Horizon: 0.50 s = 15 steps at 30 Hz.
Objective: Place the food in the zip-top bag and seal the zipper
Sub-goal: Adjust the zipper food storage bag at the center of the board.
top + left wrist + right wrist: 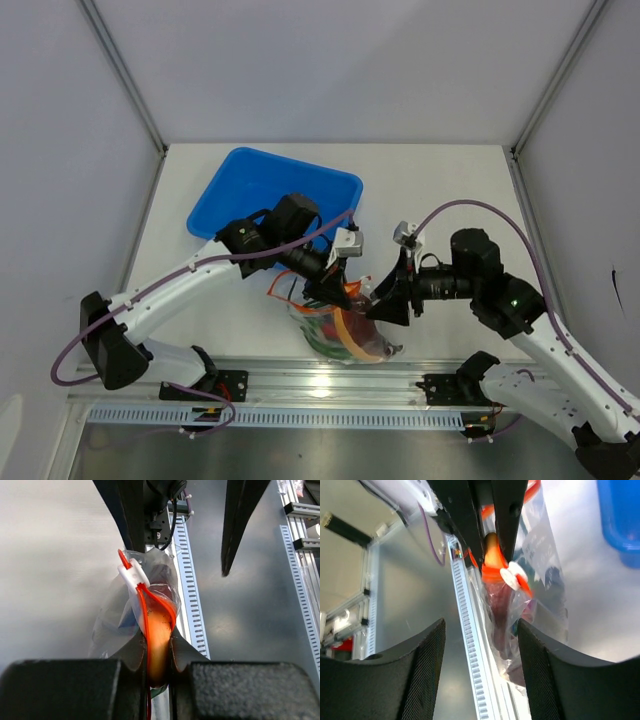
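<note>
1. Currently logged: zip-top bag (345, 335), held up between both arms near the rail (330, 385) at the table's near edge, with the food (335, 328) inside it.
2. Left gripper (159, 647): almost closed, pinching the bag's mouth across the zipper (142, 605).
3. Right gripper (480, 625): jaws wide, one on either side of the bag, gripping nothing.
4. Risk: the strip bows apart beyond the pinch, so a closing stroke started off-track would likely leave a gap.
5. Risk: what looks like an orange piece sits at the mouth and, if trapped there, could block the seal.
6. Risk: there is only one hold, so a hard tug on the white slider (511, 575) may pull the bag free.
7. Unclear: how much of the zipper is sealed, and whether the bag's base rests on the table. The food reads only as a red, green and orange mass.
</note>
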Motion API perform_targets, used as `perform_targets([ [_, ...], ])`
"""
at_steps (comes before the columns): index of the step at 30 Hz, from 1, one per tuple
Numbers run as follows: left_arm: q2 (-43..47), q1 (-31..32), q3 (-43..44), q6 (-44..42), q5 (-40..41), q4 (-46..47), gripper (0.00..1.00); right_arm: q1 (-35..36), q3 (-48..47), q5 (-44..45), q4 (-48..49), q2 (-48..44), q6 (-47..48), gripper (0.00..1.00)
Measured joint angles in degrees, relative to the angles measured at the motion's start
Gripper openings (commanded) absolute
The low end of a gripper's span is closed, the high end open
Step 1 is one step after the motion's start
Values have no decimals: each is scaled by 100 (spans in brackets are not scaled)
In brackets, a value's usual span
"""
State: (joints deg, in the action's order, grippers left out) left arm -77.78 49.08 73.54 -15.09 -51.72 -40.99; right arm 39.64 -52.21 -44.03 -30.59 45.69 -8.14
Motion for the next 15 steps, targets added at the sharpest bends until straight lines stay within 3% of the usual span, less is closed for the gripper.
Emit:
perform_targets([
  [10,208,-26,-267,-42,0,177,0,-879,389,-951,1141,-61,-931,59],
  [15,319,-24,-273,-39,-59,284,1,-892,435,-1226,1613,221,-1191,50],
])
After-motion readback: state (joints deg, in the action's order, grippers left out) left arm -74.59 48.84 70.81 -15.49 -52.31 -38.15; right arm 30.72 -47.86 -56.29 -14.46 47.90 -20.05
